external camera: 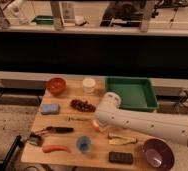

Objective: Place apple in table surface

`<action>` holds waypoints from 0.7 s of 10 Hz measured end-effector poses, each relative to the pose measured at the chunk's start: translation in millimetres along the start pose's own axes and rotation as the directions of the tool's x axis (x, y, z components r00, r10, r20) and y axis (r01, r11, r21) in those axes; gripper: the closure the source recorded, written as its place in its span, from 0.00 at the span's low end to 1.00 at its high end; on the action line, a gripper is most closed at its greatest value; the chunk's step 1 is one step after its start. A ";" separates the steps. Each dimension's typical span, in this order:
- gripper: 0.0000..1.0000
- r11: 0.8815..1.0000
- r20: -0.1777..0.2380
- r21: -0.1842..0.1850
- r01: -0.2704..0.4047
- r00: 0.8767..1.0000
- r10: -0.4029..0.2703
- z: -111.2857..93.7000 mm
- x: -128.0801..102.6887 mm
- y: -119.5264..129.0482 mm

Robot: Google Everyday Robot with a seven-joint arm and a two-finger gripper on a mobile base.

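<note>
A small orange-yellow patch of the apple point(95, 124) shows at the tip of my white arm, low over the middle of the light tan table surface point(101, 152). My gripper point(97, 121) is at that spot, mostly hidden under the arm's white wrist. The arm reaches in from the right edge, across the table's right half. I cannot tell whether the apple rests on the wood or hangs just above it.
Red-brown bowl point(56, 85), white cup point(89, 85) and green tray point(132, 93) stand at the back. Blue sponge point(49, 108), dark grapes point(82, 105), black-handled tool point(62, 129), carrot point(56, 148), blue cup point(83, 144), yellow peel point(122, 140), black block point(121, 157) and purple bowl point(158, 152) surround the gripper.
</note>
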 end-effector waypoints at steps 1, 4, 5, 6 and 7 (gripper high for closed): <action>0.20 1.000 -0.002 0.001 0.000 1.000 0.000 -0.8 0.3 -0.6; 0.20 1.000 -0.004 0.001 0.000 1.000 0.000 -2.1 1.2 -0.6; 0.20 1.000 -0.005 0.003 -0.001 1.000 0.001 -3.4 1.9 -0.2; 0.20 1.000 -0.004 0.010 -0.002 1.000 0.002 -5.9 1.7 -0.9; 0.20 1.000 -0.003 0.024 -0.004 1.000 0.004 -13.0 2.2 -2.2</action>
